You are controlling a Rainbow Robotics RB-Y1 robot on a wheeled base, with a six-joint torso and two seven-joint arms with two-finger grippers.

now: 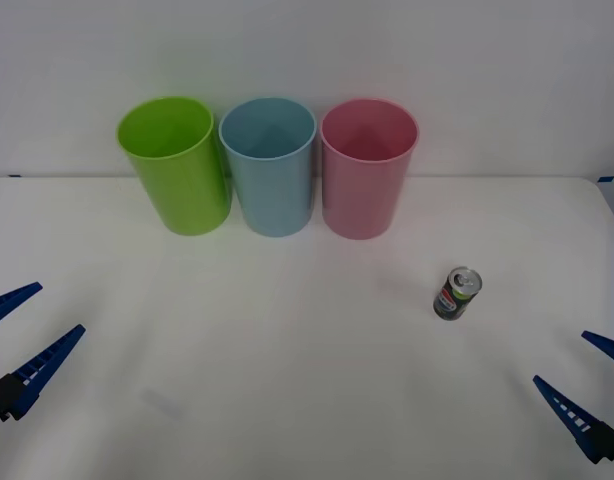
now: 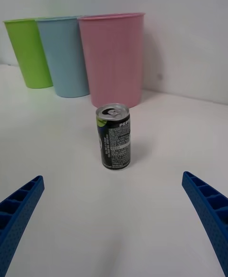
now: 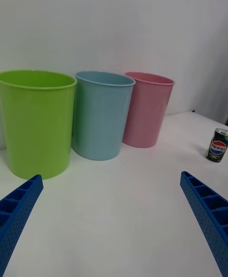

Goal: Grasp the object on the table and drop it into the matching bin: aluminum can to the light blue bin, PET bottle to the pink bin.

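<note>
Far lower left of the front view: left gripper [image 1: 17, 345], blue ribbed fingers spread wide, nothing between them, hovering high over the white table [image 1: 287, 400]. Idle by the look of it, and well apart from the work.

Upper left to upper middle, along the back edge against the wall: lime green bin [image 1: 175, 165], light blue bin [image 1: 270, 165], pink bin [image 1: 367, 167], upright in a close row, mouths open upward, the walls of neighbours just beside or perhaps touching; cannot tell which.

Right of centre, below and to the right of the pink bin: aluminum can [image 1: 457, 293], standing upright on the table, long axis vertical, silver pull-tab top up. Clear of every bin, bare table all round it.

Far lower right: right gripper [image 1: 583, 385], fingers parted wide and empty. Clearly the nearer arm. In the right wrist view the can [image 2: 115, 137] sits straight ahead, roughly centred between the two fingers but not yet inside them, pink bin directly behind it.

Judged next: straight advance of the right gripper to bracket the can's sides, then a lift and a carry up-left past the pink bin to the light blue one. Ample open room on approach; pink rim the one edge to clear.
</note>
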